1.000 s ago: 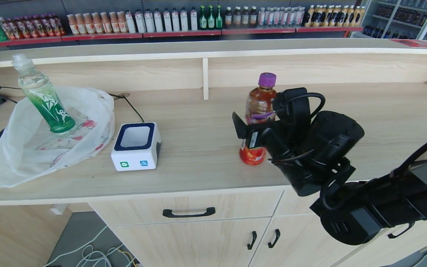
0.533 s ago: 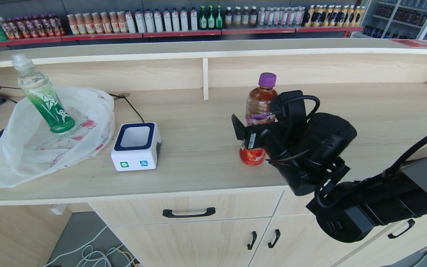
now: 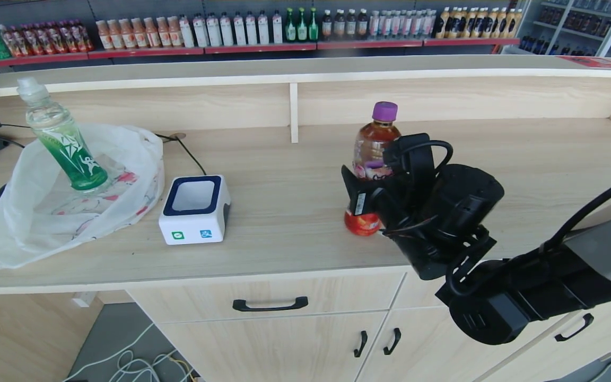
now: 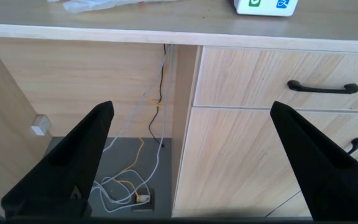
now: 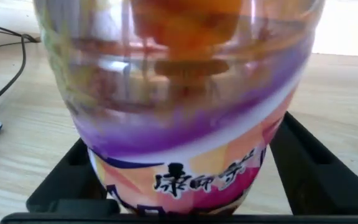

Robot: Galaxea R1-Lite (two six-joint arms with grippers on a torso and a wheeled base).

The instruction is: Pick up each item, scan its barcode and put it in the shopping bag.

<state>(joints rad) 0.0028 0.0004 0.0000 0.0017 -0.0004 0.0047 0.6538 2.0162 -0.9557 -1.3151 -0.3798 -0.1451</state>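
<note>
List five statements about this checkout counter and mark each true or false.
1. The right pincer is around the purple-capped bottle. True.
2. That bottle lies on its side. False: it is upright.
3. The green-labelled bottle stands in the shopping bag. True.
4. The scanner sits to the right of the purple-capped bottle. False: it sits to its left, between the bag and that bottle.
5. The left pincer is shut. False: its fingers are wide apart.
</note>
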